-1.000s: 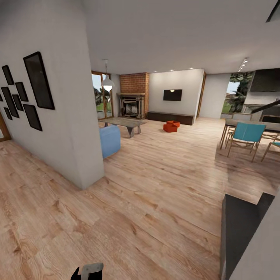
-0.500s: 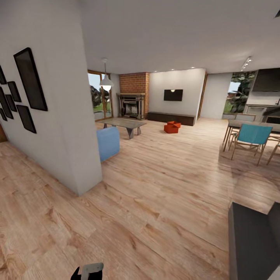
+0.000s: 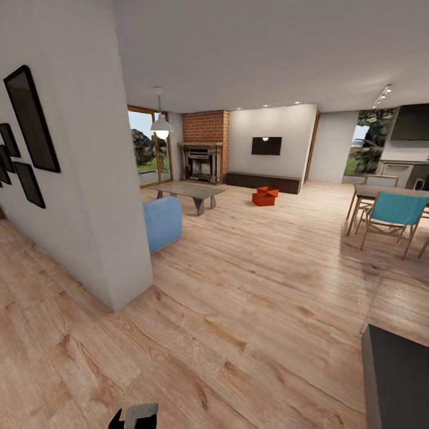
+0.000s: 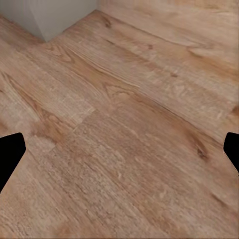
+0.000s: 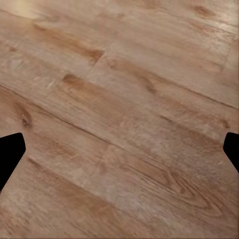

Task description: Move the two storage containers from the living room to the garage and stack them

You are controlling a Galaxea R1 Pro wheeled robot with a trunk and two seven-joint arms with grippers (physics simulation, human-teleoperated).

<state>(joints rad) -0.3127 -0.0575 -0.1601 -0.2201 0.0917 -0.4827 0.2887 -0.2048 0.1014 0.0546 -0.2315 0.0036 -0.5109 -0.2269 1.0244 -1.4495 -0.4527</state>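
Looking across the living room [image 3: 256, 238]: saw the two storage containers [image 3: 264, 196] far off, touching each other on the wood floor, just before the long dark cabinet [image 3: 262, 182]. Broad open planks between, bounded by a white wall corner [image 3: 128, 262] at left and dining chairs [image 3: 390, 217] at right. Left fingers [image 4: 10, 159] and right fingers [image 5: 10, 157] spread wide, holding nothing.
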